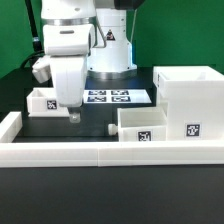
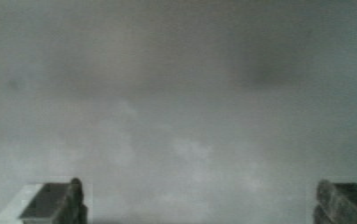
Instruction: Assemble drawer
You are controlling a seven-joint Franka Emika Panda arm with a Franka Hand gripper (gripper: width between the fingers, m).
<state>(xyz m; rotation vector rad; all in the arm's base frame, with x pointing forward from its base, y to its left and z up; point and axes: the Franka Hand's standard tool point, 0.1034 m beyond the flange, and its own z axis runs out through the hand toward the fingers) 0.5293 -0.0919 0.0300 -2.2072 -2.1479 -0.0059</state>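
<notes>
Dark tabletop filled the scene, fenced by a low white border wall (image 1: 100, 152) along the edge nearest the camera and round the corner at the exterior view's left. The marker board (image 1: 108, 97) lay flat toward the far edge, at the foot of the arm.

The drawer was only partly assembled. Its tall housing (image 1: 190, 100) stood by the edge at the exterior view's right. One tray (image 1: 140, 125) sat partly inside it, against the border wall. The other tray (image 1: 41, 99) lay near the edge at the exterior view's left, partly behind the arm.

The gripper (image 1: 72, 116) hung low over bare table just beside that second tray. In the wrist view its fingertips (image 2: 54, 200) were spread wide with nothing between them.

One tray was only partly in the housing, so the work looked to be at an early step, most likely the approach to push that tray further in. The next move would call for setting the jaws over the nearer tray's knob and closing squarely.

The nearer tray looked empty; the insides of the other tray and the housing could not be judged
</notes>
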